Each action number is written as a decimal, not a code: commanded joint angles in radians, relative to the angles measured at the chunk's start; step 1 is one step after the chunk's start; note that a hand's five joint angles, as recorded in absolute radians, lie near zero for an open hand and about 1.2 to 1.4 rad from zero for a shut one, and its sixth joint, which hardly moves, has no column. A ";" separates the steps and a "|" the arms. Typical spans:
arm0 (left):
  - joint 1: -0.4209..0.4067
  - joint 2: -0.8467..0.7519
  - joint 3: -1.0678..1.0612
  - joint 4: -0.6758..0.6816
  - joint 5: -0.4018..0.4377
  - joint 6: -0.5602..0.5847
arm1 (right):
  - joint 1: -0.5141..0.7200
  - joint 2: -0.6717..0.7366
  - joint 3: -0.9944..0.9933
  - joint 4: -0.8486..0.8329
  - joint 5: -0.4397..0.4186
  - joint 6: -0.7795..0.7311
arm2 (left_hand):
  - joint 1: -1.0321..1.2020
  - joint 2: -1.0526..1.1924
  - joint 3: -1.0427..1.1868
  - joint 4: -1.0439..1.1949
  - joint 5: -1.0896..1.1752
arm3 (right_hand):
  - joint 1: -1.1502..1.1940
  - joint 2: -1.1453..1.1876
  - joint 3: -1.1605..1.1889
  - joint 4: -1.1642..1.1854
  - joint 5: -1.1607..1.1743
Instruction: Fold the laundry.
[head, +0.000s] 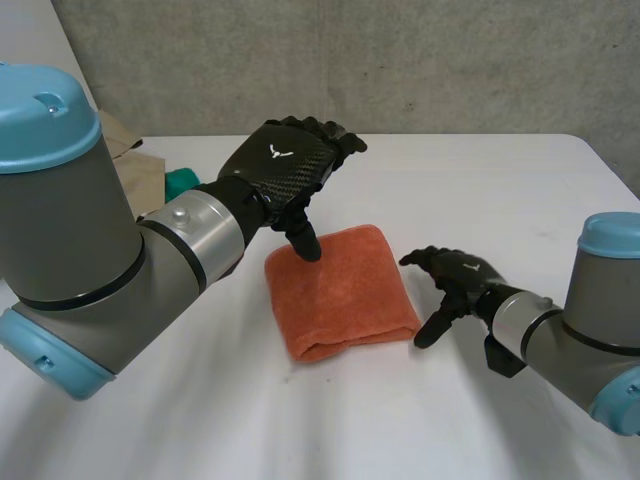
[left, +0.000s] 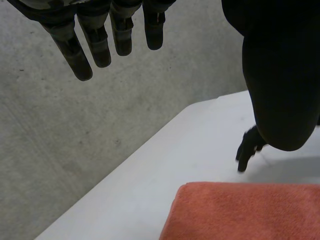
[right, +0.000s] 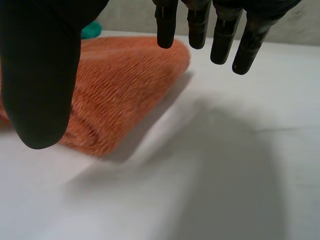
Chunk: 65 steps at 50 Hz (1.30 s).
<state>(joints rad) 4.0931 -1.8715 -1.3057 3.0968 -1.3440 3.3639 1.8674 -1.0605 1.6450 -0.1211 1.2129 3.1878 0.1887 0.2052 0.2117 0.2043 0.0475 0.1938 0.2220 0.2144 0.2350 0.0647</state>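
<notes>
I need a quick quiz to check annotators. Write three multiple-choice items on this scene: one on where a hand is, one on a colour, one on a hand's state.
1. Where is the right hand relative to the folded towel?
A. On top of its middle
B. Beside its edge, not on it
C. Underneath it

2. What colour is the folded towel?
A. Blue
B. Orange
C. White

3. What state is the left hand in?
A. Shut on the towel
B. Shut in a fist, holding nothing
C. Open

Key:
1 B: the head view shows it next to the towel's edge on the robot's right.
2 B: all three views show orange cloth.
3 C: its own wrist view shows straight fingers holding nothing.
</notes>
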 joint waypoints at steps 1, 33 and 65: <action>0.006 -0.005 0.000 0.000 0.020 -0.020 | 0.035 0.088 -0.060 -0.028 -0.030 0.046 | 0.019 0.002 -0.004 0.003 -0.014 | 0.058 0.030 0.038 0.017 0.013; 0.000 -0.005 -0.015 0.002 0.022 -0.020 | 0.092 0.327 -0.503 -0.014 0.068 0.162 | 0.025 0.008 0.002 0.009 -0.008 | 1.203 1.174 1.182 1.161 1.157; 0.003 -0.026 -0.029 0.006 0.023 -0.021 | -0.462 0.836 -1.493 0.275 0.203 -0.256 | 0.025 0.008 0.002 0.009 -0.008 | 1.203 1.174 1.182 1.161 1.157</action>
<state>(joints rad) 4.0955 -1.8933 -1.3339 3.1011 -1.3212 3.3418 1.4546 -0.2344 0.1848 0.1641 1.3759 3.0169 0.1888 0.2051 0.2117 0.2043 0.0472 0.9143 1.1483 1.1229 1.1873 0.9265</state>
